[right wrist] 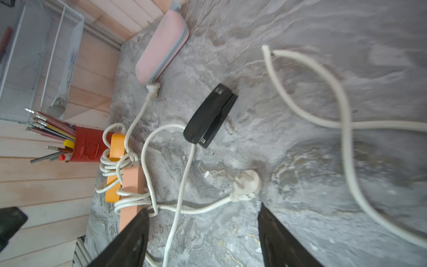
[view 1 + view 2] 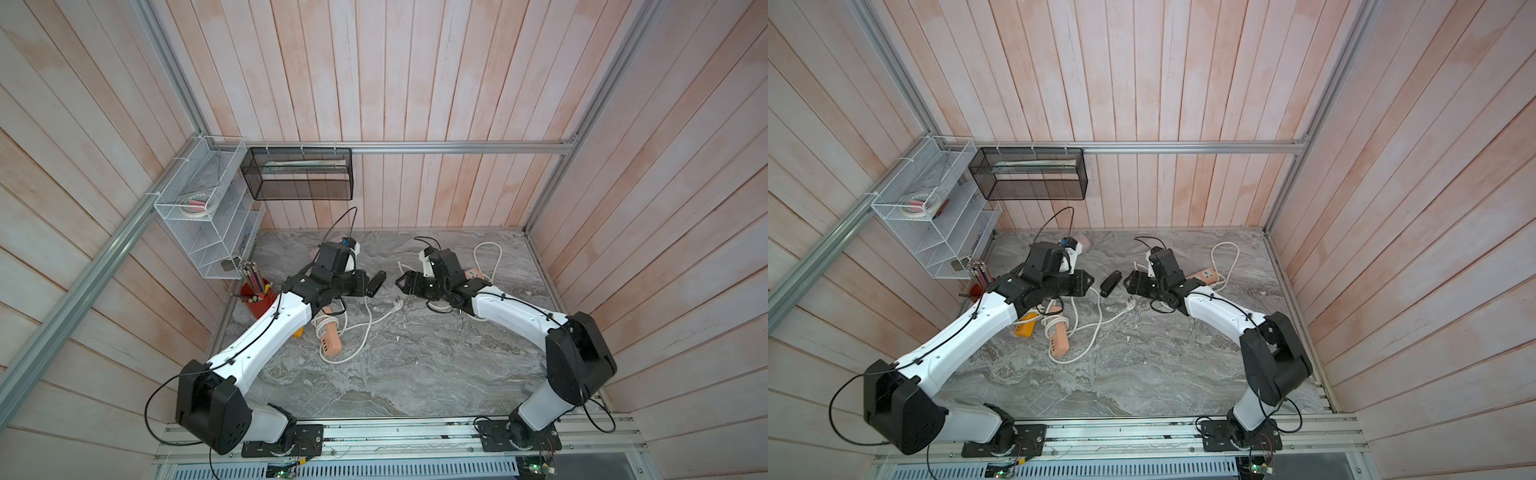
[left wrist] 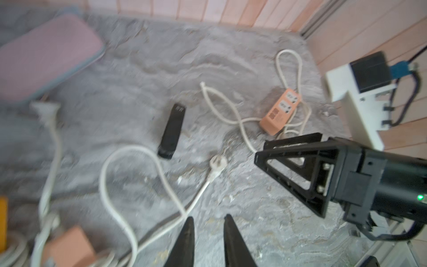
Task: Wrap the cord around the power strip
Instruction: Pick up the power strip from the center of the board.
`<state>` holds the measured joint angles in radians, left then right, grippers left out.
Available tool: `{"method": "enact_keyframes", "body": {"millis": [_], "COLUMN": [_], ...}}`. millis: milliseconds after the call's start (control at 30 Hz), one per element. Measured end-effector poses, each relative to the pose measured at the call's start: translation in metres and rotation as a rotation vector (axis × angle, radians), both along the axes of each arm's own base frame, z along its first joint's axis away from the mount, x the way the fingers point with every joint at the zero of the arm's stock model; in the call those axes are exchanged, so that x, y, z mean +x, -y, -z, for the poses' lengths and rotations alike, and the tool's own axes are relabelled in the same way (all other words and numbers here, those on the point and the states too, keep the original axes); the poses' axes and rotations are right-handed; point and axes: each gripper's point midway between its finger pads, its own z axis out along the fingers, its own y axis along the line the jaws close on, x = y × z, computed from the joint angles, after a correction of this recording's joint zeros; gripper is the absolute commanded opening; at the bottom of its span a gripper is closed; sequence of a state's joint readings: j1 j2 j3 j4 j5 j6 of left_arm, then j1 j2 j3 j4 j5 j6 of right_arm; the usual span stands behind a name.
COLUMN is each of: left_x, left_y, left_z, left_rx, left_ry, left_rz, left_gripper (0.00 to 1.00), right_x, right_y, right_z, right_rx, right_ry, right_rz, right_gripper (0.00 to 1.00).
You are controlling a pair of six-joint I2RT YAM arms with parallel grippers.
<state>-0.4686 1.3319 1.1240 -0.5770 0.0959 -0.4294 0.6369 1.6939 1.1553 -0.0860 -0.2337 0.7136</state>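
Found the salmon-pink plastic power strip [image 2: 332,343] lying flat on the grey marbled tabletop [image 2: 415,365], close by the left forearm [image 2: 266,336]. Noted its white round cord [image 1: 131,202] coiled a few turns around the body, with the rest trailing loose to a white round plug [image 1: 247,182] on the table. Spotted a yellow-orange power strip [image 1: 117,141] right beside it, also wound with white cord, and a red metal pencil cup [image 1: 87,145] next to that. Saw a black stapler [image 1: 211,115] lying between both grippers. Found the left gripper [image 3: 209,219] above the table with jaws drawn almost together, gripping nothing. Found the right gripper [image 1: 203,208] facing it, jaws spread wide and empty, near the plug.
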Motion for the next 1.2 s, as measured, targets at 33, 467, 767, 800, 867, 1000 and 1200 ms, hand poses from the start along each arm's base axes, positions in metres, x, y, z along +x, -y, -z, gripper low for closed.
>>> {"method": "enact_keyframes", "body": {"millis": [33, 467, 767, 800, 867, 1000, 1200], "left_x": [-0.010, -0.069, -0.077, -0.078, -0.079, -0.080, -0.080], "left_y": [-0.011, -0.067, -0.079, -0.079, -0.078, -0.076, -0.072], "left_z": [0.014, 0.109, 0.138, 0.140, 0.143, 0.150, 0.158], "left_rx": [0.009, -0.006, -0.074, -0.078, -0.090, -0.109, -0.143], "left_ry": [-0.041, -0.327, -0.376, -0.379, -0.378, -0.379, -0.368], "left_rz": [-0.049, -0.382, -0.446, -0.444, -0.443, -0.438, -0.437], "left_gripper": [0.49, 0.88, 0.88, 0.87, 0.85, 0.82, 0.76], "right_x": [-0.004, -0.039, -0.040, -0.041, -0.043, -0.046, -0.049], "right_y": [-0.011, -0.061, -0.067, -0.067, -0.068, -0.070, -0.077], "right_z": [0.006, 0.036, 0.051, 0.054, 0.062, 0.069, 0.073], "right_rx": [0.001, 0.017, 0.032, 0.033, 0.029, 0.034, 0.072], "right_ry": [-0.017, -0.121, -0.161, -0.171, -0.191, -0.217, -0.250], "right_rz": [-0.028, -0.176, -0.193, -0.195, -0.200, -0.212, -0.229], "right_gripper": [0.75, 0.75, 0.74, 0.74, 0.73, 0.72, 0.69]}}
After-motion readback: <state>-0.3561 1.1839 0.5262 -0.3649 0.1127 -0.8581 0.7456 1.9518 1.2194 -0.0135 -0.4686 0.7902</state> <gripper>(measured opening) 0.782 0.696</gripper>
